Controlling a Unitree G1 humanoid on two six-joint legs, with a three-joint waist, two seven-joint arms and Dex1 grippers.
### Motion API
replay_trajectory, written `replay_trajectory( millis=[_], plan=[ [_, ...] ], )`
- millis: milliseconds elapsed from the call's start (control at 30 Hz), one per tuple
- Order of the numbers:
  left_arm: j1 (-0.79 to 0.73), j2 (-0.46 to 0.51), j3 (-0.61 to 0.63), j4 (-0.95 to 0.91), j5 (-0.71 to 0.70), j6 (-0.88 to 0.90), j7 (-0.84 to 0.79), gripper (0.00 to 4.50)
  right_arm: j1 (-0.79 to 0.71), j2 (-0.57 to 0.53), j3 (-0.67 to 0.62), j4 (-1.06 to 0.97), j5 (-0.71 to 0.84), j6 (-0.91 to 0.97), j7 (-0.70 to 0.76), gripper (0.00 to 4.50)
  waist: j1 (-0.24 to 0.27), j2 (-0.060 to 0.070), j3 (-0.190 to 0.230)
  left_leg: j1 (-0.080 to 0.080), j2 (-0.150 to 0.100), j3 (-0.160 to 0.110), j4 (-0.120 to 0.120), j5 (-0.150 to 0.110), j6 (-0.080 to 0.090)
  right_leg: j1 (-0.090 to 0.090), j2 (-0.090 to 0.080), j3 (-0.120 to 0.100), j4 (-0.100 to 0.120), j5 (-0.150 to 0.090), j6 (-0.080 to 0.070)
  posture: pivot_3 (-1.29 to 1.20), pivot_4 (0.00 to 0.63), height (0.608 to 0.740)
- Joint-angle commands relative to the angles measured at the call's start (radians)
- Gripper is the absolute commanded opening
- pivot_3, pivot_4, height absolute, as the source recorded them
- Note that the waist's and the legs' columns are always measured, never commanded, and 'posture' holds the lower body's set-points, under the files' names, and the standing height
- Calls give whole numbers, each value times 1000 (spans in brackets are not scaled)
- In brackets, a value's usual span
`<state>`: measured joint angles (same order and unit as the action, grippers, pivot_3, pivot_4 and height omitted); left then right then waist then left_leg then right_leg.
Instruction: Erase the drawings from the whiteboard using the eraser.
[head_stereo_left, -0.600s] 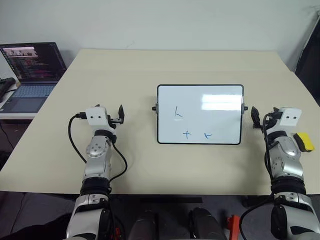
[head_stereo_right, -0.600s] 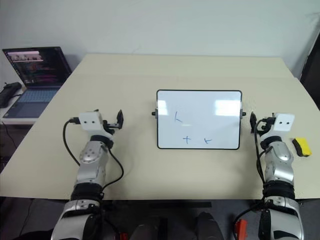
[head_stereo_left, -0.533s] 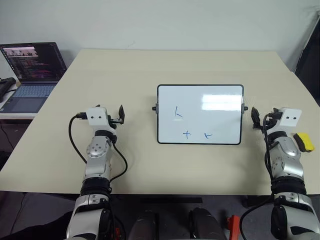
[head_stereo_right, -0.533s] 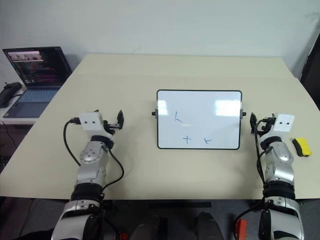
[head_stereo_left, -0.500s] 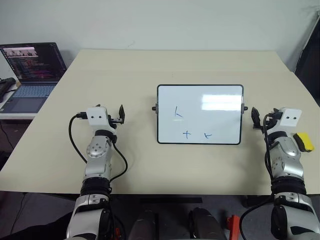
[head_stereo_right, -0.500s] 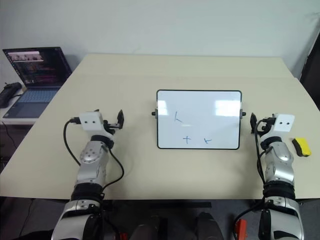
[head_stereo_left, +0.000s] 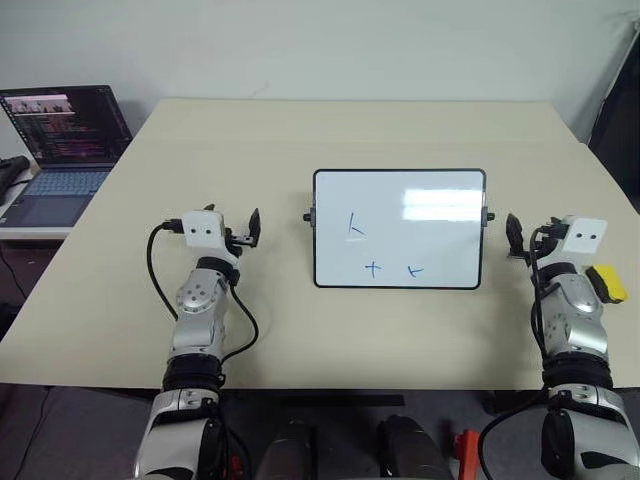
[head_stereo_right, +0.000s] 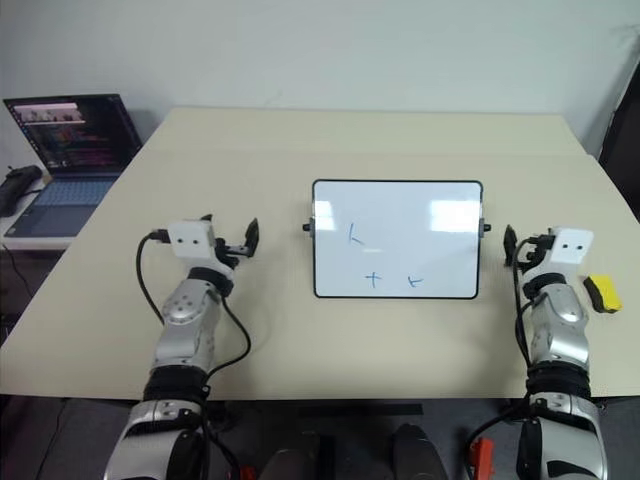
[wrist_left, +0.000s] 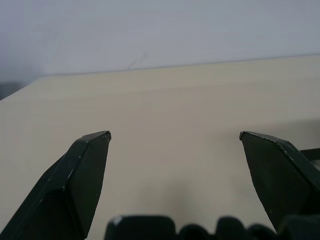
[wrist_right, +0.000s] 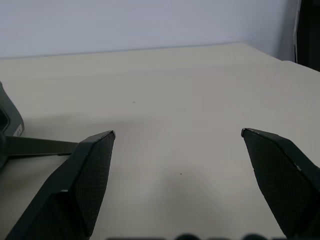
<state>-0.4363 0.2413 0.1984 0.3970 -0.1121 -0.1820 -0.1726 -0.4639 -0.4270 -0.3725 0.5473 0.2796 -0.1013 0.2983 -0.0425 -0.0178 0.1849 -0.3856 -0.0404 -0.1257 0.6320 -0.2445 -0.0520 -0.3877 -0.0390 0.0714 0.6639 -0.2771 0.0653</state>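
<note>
The left end effector (head_stereo_left: 252, 226), two black fingers standing wide apart with nothing between them, has shifted toward the middle of the counter since a moment ago, closing some of the gap to the small glossy white rectangular whiteboard with a thin black frame (head_stereo_left: 400, 229); it sits near the board's left knob but well clear of touching it. I read that as an early approach, perhaps to steady the board, while the wiping itself is not yet begun. The right end effector (head_stereo_left: 528, 240) has barely stirred: its black fingers are also spread and empty, hovering just beside the board's right edge. Both forearms reach forward over the large beige counter (head_stereo_left: 270, 140), wrists roughly level, each carrying a white camera box. The whiteboard stands propped up in the middle of the counter between the two arms. The small rectangular eraser with a bright yellow body and dark face (head_stereo_right: 600, 292) rests on the counter to the outside of the right forearm, untouched, so picking it up remains the first real step. The three thin blue marker drawings (head_stereo_left: 374, 268) are all intact on the board's left side and lower middle.
</note>
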Motion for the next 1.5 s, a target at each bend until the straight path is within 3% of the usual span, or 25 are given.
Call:
replay_trajectory(
  millis=[33,333,533,733,933,1067,1200,1333,1500],
  plan=[
    [67,-13,-27,-80,41,-25,33,4500,24,-11,-17,-53,12,0,-3,4439,-3,0,0,0,0,0,0,0,0,0,0,0,0,0,0,0,150,740],
    [62,-63,-70,-75,22,19,15,4500,112,11,-23,-199,42,51,-21,4439,4,0,0,1,-1,-1,1,0,0,2,0,0,1,0,1,0,150,740],
    [58,-45,-75,-77,25,20,-12,4500,117,-10,-30,-221,46,85,-18,4439,3,0,0,1,-1,0,1,0,0,2,0,0,1,0,1,0,150,740],
    [50,78,-10,-113,-90,-3,-186,4500,100,-108,-37,-345,97,262,37,4439,2,0,0,1,0,0,1,0,0,1,0,0,1,0,1,0,150,740],
    [3,295,-37,-386,-408,376,-568,4500,70,-322,-82,-329,135,504,106,4439,9,0,0,-1,0,-2,1,0,0,1,0,-1,1,0,1,0,150,740],
    [-48,354,-117,-535,-569,632,-700,4500,57,-424,-100,-259,137,616,139,4439,13,0,0,0,0,-2,2,0,0,3,0,-2,-1,0,1,0,150,740],
    [-107,323,-240,-583,-616,763,-786,4500,81,-512,-99,-197,133,702,203,4439,9,0,0,0,-1,-1,1,0,0,3,0,-2,-1,0,1,0,150,740],
    [-202,164,-348,-433,-536,722,-796,4500,115,-580,-91,-123,118,771,255,4439,11,0,0,0,-2,0,2,0,0,4,1,-2,-1,0,1,0,150,740],
    [-256,42,-491,-322,-401,635,-860,4500,121,-615,-78,-66,124,788,358,4439,-4,0,0,2,-3,3,3,0,0,4,2,1,-1,0,1,0,150,740]
  ],
)
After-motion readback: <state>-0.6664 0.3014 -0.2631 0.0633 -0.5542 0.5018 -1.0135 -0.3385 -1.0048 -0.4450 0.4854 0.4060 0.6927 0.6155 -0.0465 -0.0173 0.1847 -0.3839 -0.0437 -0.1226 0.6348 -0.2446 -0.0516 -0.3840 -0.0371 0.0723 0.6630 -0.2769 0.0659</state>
